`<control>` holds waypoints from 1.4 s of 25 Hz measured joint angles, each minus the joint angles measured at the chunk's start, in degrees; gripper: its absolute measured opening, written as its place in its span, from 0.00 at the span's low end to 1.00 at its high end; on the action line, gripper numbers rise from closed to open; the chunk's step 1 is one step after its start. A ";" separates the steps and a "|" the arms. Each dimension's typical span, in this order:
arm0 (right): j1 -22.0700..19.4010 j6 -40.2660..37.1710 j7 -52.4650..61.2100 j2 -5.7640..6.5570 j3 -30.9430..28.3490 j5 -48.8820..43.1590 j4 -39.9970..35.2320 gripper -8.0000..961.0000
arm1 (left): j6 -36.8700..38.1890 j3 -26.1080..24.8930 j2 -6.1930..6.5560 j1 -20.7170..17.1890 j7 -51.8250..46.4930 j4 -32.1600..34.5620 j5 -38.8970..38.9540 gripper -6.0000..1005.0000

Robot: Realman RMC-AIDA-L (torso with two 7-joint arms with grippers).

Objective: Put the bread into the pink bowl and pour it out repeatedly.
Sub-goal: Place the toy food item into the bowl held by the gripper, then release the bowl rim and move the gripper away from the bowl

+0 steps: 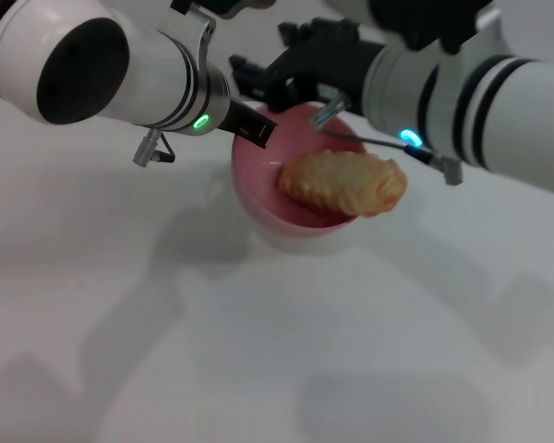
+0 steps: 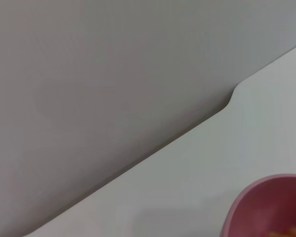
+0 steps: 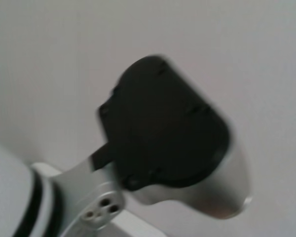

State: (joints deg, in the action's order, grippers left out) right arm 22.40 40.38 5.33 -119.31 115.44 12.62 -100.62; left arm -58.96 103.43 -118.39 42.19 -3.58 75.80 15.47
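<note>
Head view shows the bread [image 1: 343,182] resting in the pink bowl [image 1: 263,180], sticking out over its right-near side, left end effector [image 1: 255,125] gripping its far-left rim (keep holding the bowl steady).

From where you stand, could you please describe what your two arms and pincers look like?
Both arms are glossy white cylinders with black bands. The left arm has a black round cap and a green light; the right arm has a blue light and thin cable. The pincer housings are black.
</note>
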 joint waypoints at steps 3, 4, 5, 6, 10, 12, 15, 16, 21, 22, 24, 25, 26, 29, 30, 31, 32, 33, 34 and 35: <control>-1.81 -0.99 0.19 -0.11 -1.76 -1.31 -1.78 0.65 | 0.25 -0.08 0.02 0.04 0.05 -0.06 0.00 0.05; -2.85 -1.80 0.27 -0.12 -2.41 -2.68 -2.60 0.65 | 0.25 -0.08 0.02 0.04 0.05 -0.06 0.00 0.05; -4.03 -3.25 0.30 -0.14 -2.74 -4.87 -3.37 0.65 | 0.25 0.04 0.01 0.04 0.09 -0.07 0.00 0.05; -5.41 -5.33 0.40 -0.14 -2.99 -7.64 -3.98 0.65 | 0.25 0.04 0.01 0.04 0.09 -0.07 0.00 0.05; -11.41 -21.13 1.50 -0.21 -3.85 -18.43 -2.67 0.63 | 0.00 0.26 0.00 -0.07 0.28 -0.22 0.43 0.05; -14.63 -33.89 1.63 -0.21 -5.14 -20.34 0.85 0.59 | -0.03 0.26 -0.03 -0.18 0.54 -0.28 0.82 0.05; -18.48 -52.72 1.27 -0.17 -7.17 -20.64 8.02 0.53 | 0.27 0.27 -0.10 -0.29 0.96 -0.72 1.84 0.05; -19.36 -58.06 1.24 -0.14 -7.83 -20.62 10.38 0.51 | 0.39 0.26 -0.10 -0.32 1.20 -0.95 2.23 0.05; -22.39 -69.33 1.46 -0.05 -9.69 -20.16 17.37 0.35 | 0.53 0.01 -0.09 -0.33 1.66 -1.60 4.19 0.05; -22.86 -69.47 1.49 -0.07 -9.78 -20.13 17.98 0.28 | 0.52 -0.10 -0.07 -0.32 1.66 -1.77 4.95 0.05; -23.82 -69.44 1.67 -0.14 -9.85 -19.64 19.25 0.20 | 0.41 -0.18 -0.02 -0.32 1.66 -2.04 6.08 0.05; -24.19 -69.42 1.72 -0.15 -9.84 -18.99 19.87 0.19 | 0.40 -0.21 -0.01 -0.32 1.66 -2.23 6.59 0.05; -24.44 -69.36 1.74 -0.15 -9.77 -18.10 20.39 0.18 | 0.43 -0.27 0.00 -0.32 1.66 -2.59 7.35 0.05; -25.08 -69.23 1.78 -0.07 -9.40 -15.32 21.46 0.16 | 0.81 -0.82 0.04 -0.39 1.66 -3.91 9.57 0.05; -25.22 -69.19 1.78 -0.07 -9.34 -15.14 21.64 0.16 | 0.98 -1.03 0.05 -0.49 1.66 -4.34 10.06 0.05; -25.31 -69.17 1.65 -0.08 -9.32 -15.06 21.83 0.16 | 1.28 -1.15 0.07 -0.61 1.66 -4.70 10.47 0.05; -25.36 -69.12 1.54 -0.10 -9.29 -15.05 22.09 0.16 | 1.64 -1.16 0.07 -0.72 1.66 -5.02 10.90 0.05; -25.38 -69.06 1.50 -0.11 -9.26 -15.04 22.37 0.17 | 2.46 -1.15 0.08 -0.94 1.69 -5.47 11.67 0.05; -25.36 -69.01 1.50 -0.11 -9.22 -15.03 22.60 0.17 | 3.62 -1.08 0.10 -1.27 1.91 -5.89 12.68 0.05; -25.32 -68.98 1.50 -0.11 -9.17 -15.03 22.85 0.17 | 4.56 -1.01 0.11 -1.66 2.24 -6.09 13.39 0.05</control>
State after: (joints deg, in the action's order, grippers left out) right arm -2.91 -28.60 6.83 -119.42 106.27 -2.40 -77.77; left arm -54.40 102.42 -118.28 40.53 -1.34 69.71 28.86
